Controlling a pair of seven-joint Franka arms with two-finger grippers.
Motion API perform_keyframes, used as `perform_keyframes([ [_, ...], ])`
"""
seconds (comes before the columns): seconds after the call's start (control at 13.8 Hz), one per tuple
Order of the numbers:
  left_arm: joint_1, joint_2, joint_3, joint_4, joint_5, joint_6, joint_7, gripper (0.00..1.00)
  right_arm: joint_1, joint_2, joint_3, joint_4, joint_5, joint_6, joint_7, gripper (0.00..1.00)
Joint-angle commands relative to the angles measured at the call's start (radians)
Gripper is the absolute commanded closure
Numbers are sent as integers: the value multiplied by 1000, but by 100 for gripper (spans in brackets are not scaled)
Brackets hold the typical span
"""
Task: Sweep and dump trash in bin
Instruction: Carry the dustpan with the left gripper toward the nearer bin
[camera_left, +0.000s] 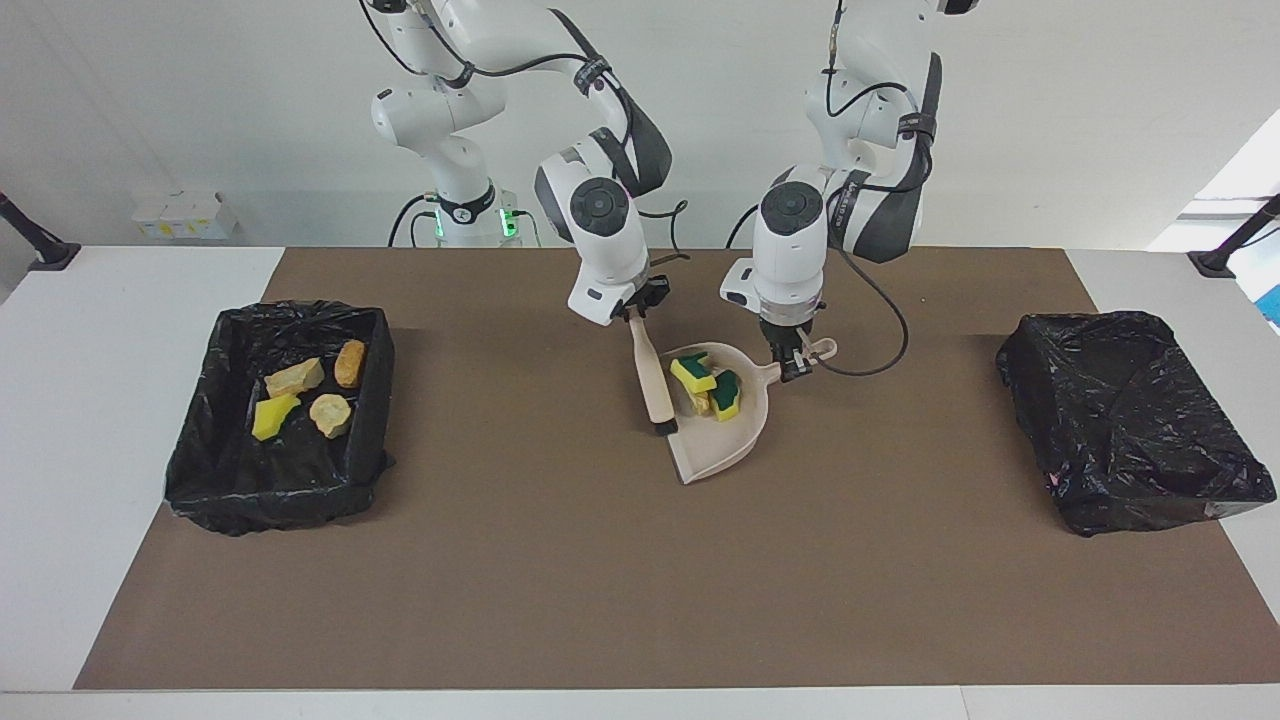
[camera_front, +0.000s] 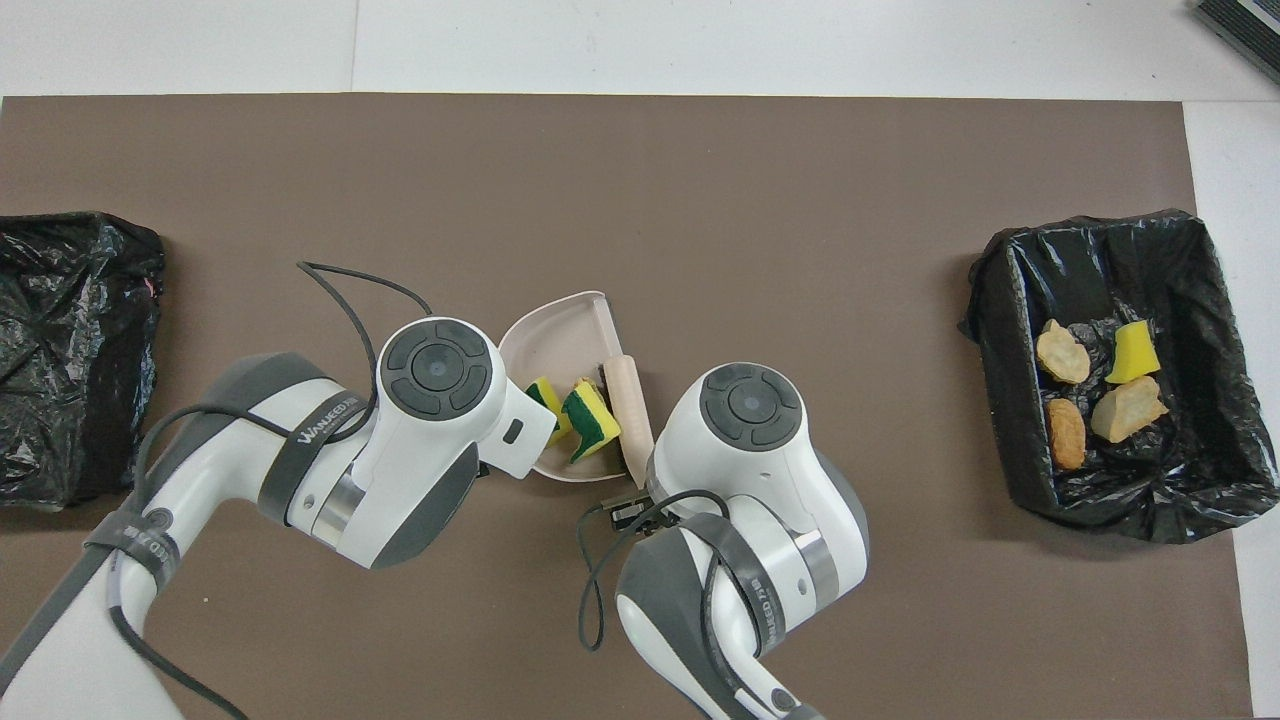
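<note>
My right gripper (camera_left: 637, 312) is shut on the top of the beige brush (camera_left: 653, 382), whose black bristles rest at the open edge of the beige dustpan (camera_left: 722, 445). My left gripper (camera_left: 793, 365) is shut on the dustpan's handle (camera_left: 817, 350). Three bits of trash lie in the pan: a yellow sponge piece (camera_left: 691, 371), a green-backed sponge (camera_left: 727, 393) and a tan chunk (camera_left: 703, 404). In the overhead view the brush (camera_front: 629, 405) lies along the pan (camera_front: 556, 338) beside the sponges (camera_front: 590, 415); both grippers are hidden under the wrists.
A black-lined bin (camera_left: 200, 470) at the right arm's end holds several trash bits (camera_left: 294, 378); it also shows in the overhead view (camera_front: 1010, 300). A second black-bagged bin (camera_left: 1130, 420) stands at the left arm's end. A brown mat (camera_left: 640, 580) covers the table.
</note>
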Motion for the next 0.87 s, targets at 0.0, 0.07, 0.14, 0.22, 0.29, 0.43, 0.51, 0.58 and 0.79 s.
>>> perform_keyframes([
  [0.0, 29, -18, 1, -25, 10, 36, 68, 100, -46, -73, 4, 6, -34, -75, -24, 100],
  [0.07, 56, -15, 0, -7, 10, 36, 116, 100, -47, -100, 2, 6, -51, -98, -24, 100],
  [0.14, 84, -19, -2, -1, -2, 28, 153, 100, -46, -126, 2, 7, -74, -129, -21, 100],
  [0.22, 102, -31, -2, 1, -19, 19, 167, 100, -41, -144, 4, 7, -95, -159, -7, 100],
  [0.29, 124, -39, -2, 1, -22, 17, 180, 100, -30, -158, 7, 7, -115, -184, 30, 100],
  [0.43, 173, -53, -2, 13, -54, -5, 209, 100, -6, -179, 19, -10, -134, -190, 118, 100],
  [0.51, 187, -61, -2, 25, -76, -33, 232, 100, 21, -193, 19, -19, -128, -184, 151, 100],
  [0.58, 188, -62, 0, 28, -81, -47, 249, 100, 31, -198, 19, -28, -120, -175, 181, 100],
  [0.79, 190, -81, 0, 5, -81, -58, 266, 100, 63, -184, 19, -57, -120, -115, 217, 100],
])
